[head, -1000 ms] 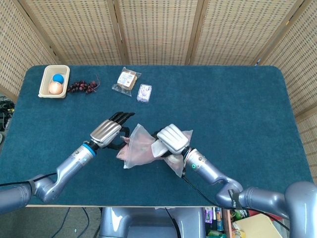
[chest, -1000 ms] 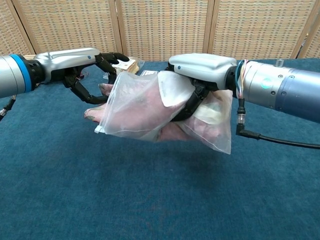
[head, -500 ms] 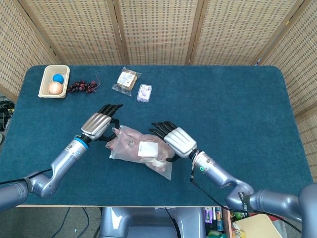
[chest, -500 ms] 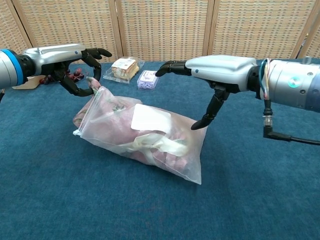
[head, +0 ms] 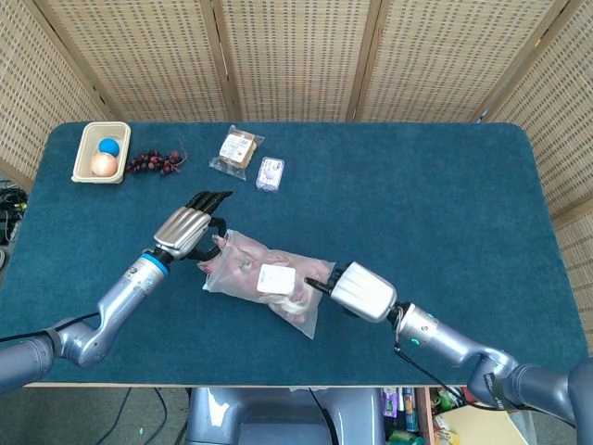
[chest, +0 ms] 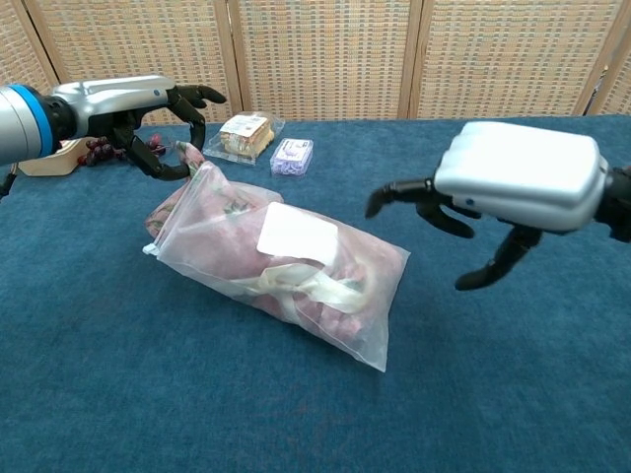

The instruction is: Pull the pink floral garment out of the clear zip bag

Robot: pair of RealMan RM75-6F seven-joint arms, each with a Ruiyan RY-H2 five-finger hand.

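Chest view: bag label (chest: 297, 231) apparently blank

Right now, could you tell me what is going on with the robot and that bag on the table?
The clear zip bag lies on the blue table with the pink floral garment partly sticking out of its open left end. The left hand is at the bag's far corner, its fingers at the cloth sticking out; I cannot tell whether it grips. The right hand hovers open beside the bag, holding nothing.
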